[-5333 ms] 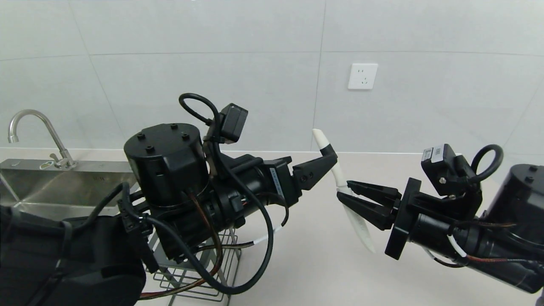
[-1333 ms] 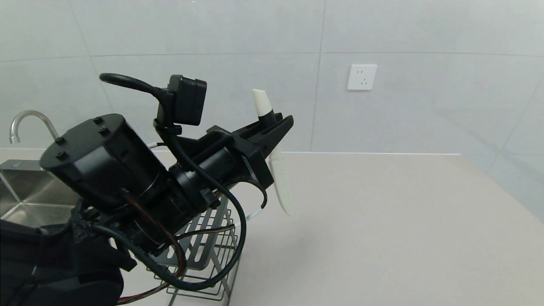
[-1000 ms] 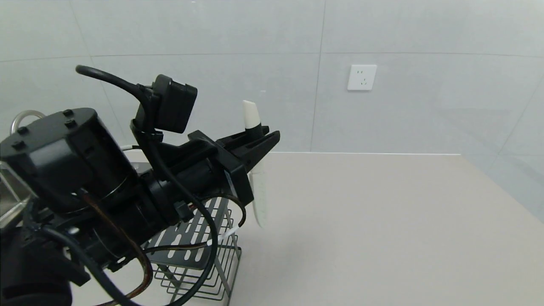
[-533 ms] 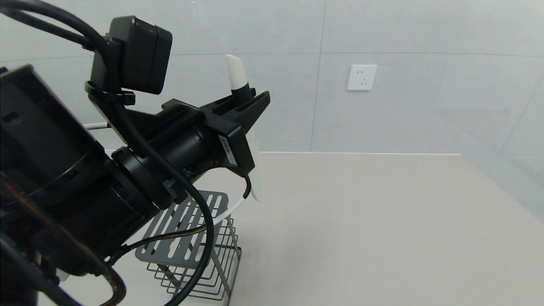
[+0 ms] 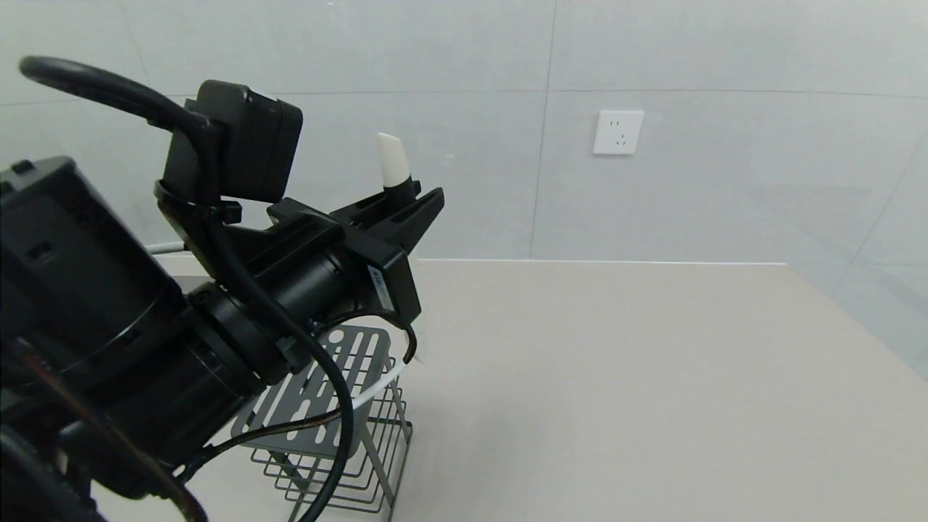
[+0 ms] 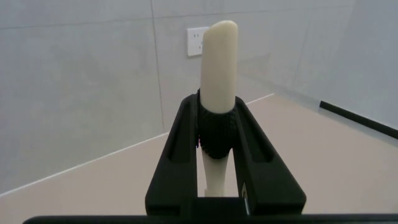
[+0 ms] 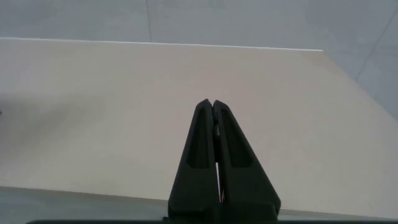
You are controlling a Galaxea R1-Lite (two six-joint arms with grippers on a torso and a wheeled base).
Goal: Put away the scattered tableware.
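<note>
left hand (image 5: pixel 407 205) clamped on knife (image 5: pixel 392 158) at its collar | handle above hand, blade below | light, stiff, slick, likely brittle; grip handle

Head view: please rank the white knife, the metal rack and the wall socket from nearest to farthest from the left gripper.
1. white knife: clamped between the fingers of the left gripper, handle sticking up.
2. metal rack: on the counter, below the gripper.
3. wall socket: on the tiled back wall, off to the robot's right.
</note>
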